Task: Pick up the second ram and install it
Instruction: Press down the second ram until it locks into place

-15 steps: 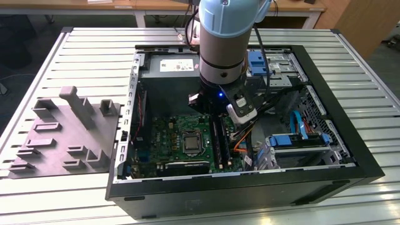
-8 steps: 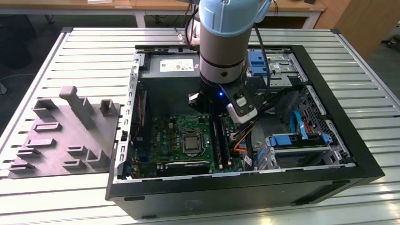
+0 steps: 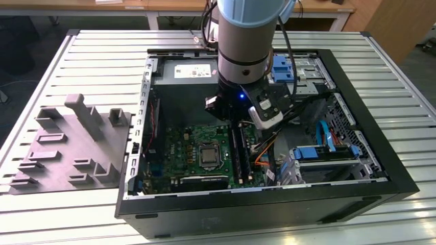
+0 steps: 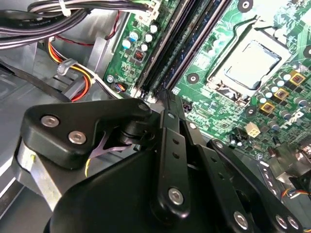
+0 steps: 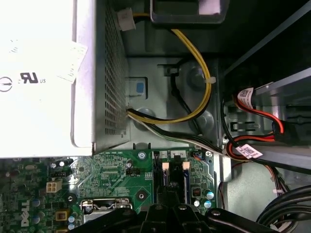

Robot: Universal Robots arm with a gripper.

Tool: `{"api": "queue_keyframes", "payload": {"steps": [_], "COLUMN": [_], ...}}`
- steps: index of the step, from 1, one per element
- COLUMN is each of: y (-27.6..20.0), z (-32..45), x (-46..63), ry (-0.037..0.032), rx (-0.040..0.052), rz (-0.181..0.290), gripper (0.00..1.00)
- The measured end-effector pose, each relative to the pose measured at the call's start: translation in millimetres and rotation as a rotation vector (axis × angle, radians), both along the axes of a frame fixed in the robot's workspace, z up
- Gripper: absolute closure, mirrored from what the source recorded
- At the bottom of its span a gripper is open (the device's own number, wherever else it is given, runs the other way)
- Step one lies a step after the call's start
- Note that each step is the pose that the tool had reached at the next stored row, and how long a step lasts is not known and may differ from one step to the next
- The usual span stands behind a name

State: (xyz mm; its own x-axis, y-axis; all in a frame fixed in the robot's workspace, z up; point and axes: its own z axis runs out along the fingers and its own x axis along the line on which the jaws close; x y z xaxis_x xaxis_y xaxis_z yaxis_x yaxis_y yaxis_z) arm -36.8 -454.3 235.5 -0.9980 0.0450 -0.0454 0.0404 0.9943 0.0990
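light: even overhead | glare: power supply (image 5: 39, 73) | gripper (image 4: 165, 145) sharp

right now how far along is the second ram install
Late stage, it seems. The gripper is down inside the computer case, over the slot rails on the green motherboard. A dark blue stick sits in the rails. Whether it is fully seated cannot be told.

Motherboard (image 3: 204, 153) inside computer case (image 3: 272, 204)
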Motion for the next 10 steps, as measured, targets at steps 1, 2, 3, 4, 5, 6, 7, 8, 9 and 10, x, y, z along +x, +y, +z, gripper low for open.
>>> {"api": "queue_keyframes", "payload": {"steps": [1,2,3,4,5,6,7,8,9,10], "y": [0.0,-0.3,-1.1,-2.4,-3.9,-5.7,-7.5,-9.6,-11.6,-13.7], "z": [0.0,0.1,0.2,0.1,0.1,0.1,0.1,0.2,0.1,0.1], "x": [0.0,0.0,-0.1,-0.1,-0.1,0.0,0.0,0.0,0.0,0.0], "ry": [-0.0001,-0.0001,0.0001,0.0001,0.0001,0.0000,0.0001,0.0001,0.0001,0.0000], "rx": [-0.0003,-0.0013,-0.0030,-0.0043,-0.0055,-0.0068,-0.0080,-0.0092,-0.0098,-0.0104], "rz": [0.000,0.000,0.000,0.000,0.000,0.000,0.000,0.000,0.000,0.000], "gripper": [0.90,0.90,0.90,0.90,0.90,0.90,0.90,0.90,0.90,0.90]}}
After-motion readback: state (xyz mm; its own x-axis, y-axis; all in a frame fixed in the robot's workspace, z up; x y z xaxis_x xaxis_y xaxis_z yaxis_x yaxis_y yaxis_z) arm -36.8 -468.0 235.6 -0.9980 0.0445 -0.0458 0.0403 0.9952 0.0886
